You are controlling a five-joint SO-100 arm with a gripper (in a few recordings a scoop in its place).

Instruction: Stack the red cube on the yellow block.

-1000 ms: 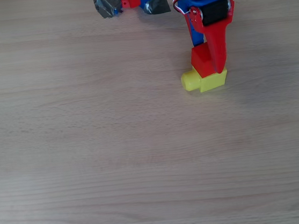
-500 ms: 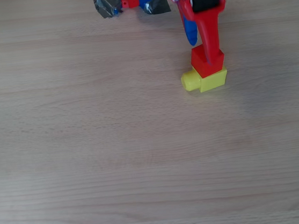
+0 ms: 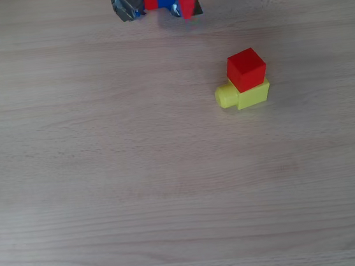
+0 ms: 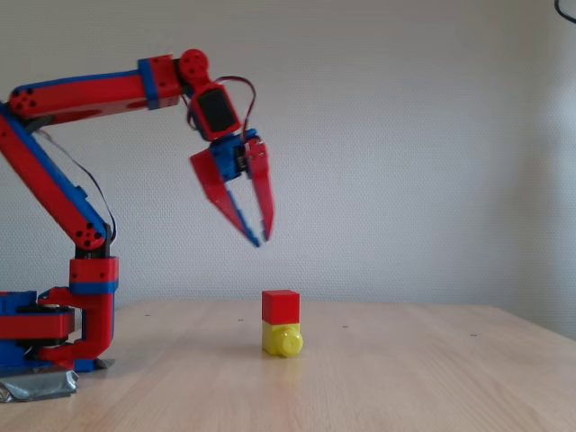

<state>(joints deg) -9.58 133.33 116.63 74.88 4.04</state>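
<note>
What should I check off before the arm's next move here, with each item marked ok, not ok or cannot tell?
1. Red cube sits on the yellow block: ok.
2. Cube is square on the block: cannot tell; the overhead view shows it offset toward the top of the picture.
3. Gripper is raised clear of the stack: ok.
4. Gripper holds nothing: ok.
5. Yellow block rests flat on the table: ok.
</note>
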